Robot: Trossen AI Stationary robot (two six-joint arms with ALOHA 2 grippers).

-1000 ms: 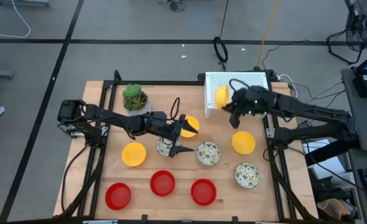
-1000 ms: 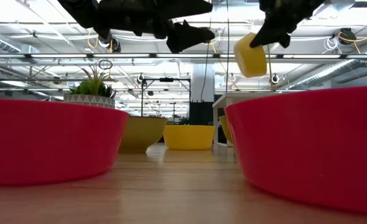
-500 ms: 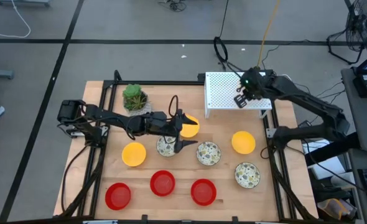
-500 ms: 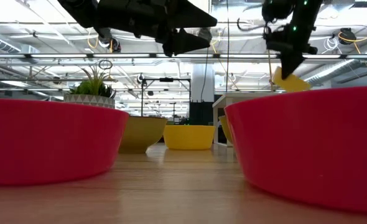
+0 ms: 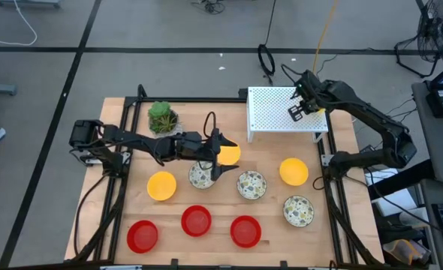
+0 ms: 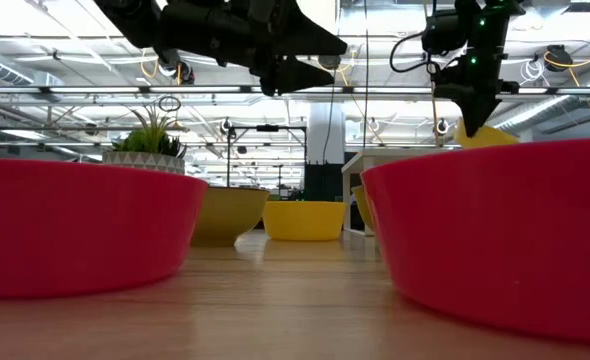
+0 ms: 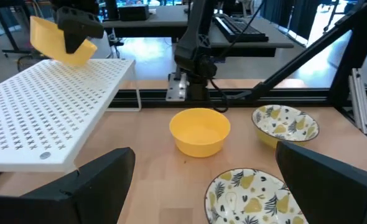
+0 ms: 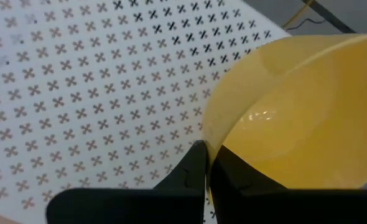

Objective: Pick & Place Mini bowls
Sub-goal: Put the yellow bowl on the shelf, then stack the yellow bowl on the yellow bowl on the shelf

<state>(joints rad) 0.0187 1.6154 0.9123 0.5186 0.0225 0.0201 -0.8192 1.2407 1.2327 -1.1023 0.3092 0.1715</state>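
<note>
While the table [image 5: 270,206] carries nine mini bowls, all empty as far as visible (three red in the front row [image 5: 196,220], three speckled [image 5: 251,184], three yellow [image 5: 161,185]), the tenth yellow bowl [image 8: 295,112] is over the white perforated shelf [image 5: 274,112] at the back right. Right claw [image 5: 297,112] is clenched on that bowl's rim, holding it tilted just above the shelf. Left claw [image 5: 215,155] hangs released, fingers wide, above the bowls near the table's middle.
</note>
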